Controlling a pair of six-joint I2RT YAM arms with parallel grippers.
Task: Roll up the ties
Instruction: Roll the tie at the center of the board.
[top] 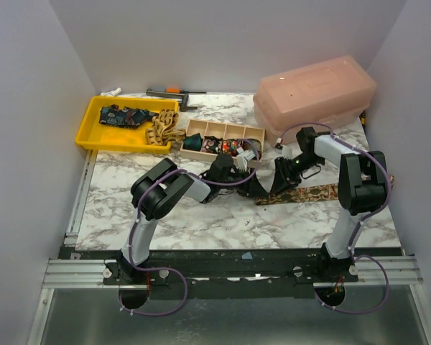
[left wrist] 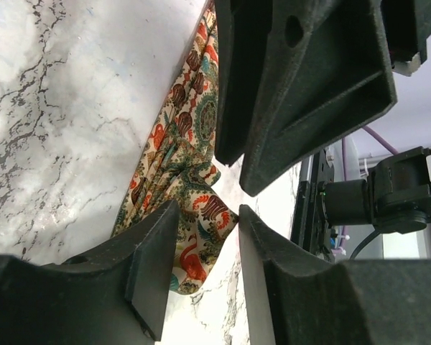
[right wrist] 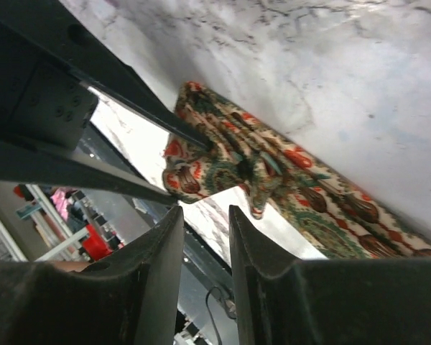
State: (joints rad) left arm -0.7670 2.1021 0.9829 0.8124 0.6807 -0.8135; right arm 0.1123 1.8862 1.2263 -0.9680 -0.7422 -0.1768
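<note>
- Marble-patterned tabletop [top: 201, 215] between plain white walls, seen from above. A yellow tray [top: 86, 133] at the back left holds a dark blue tie [top: 122, 115], and a tan tie [top: 161, 131] spills over its right edge. Just beside it, a wooden box [top: 226, 127] with compartments holds rolled ties [top: 214, 146]. A lidded pink box [top: 316, 90] sits at the back right.
- Same view: a patterned tie [top: 305, 194] lies flat in front of the wooden box. Its left end is under the left gripper [top: 250, 185] and the right gripper [top: 273, 185], which meet there tip to tip.
- Left wrist view: the patterned tie [left wrist: 187, 144], cream with red and green figures, lies bunched on the marble. The left jaws stand partly apart just over its folded end and grip nothing. The right gripper hangs close above.
- Right wrist view: the right jaws show a narrow gap with no cloth in it. The tie's folded end [right wrist: 230, 162] lies just beyond their tips, and a finger of the left gripper reaches its folds.
</note>
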